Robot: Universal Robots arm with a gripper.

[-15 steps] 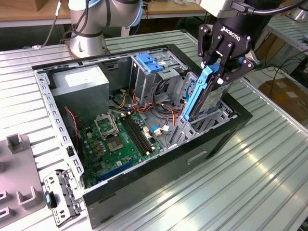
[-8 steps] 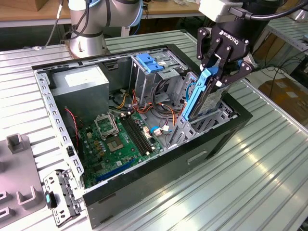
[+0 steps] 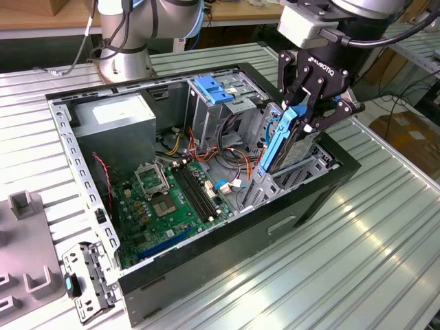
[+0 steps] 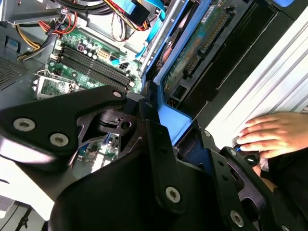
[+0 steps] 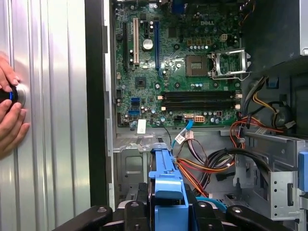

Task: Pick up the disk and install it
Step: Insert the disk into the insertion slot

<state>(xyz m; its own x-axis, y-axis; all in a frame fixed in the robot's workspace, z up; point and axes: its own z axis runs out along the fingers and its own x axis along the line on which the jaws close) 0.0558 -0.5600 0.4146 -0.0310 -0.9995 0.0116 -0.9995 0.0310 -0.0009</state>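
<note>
the end effector [image 3: 306, 113] was clamped on the disk [image 3: 277, 142], held on edge with its lower end entering the bay [image 3: 313, 168] at the exterior view's right of the computer case [image 3: 206, 265]. pickup looked done; seating remained.

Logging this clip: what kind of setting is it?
Probably a robotics lab or test bench: an open computer case sits on a ribbed aluminium table, the arm's base stands on that table, and the gripper holds the disk at the case.
</note>
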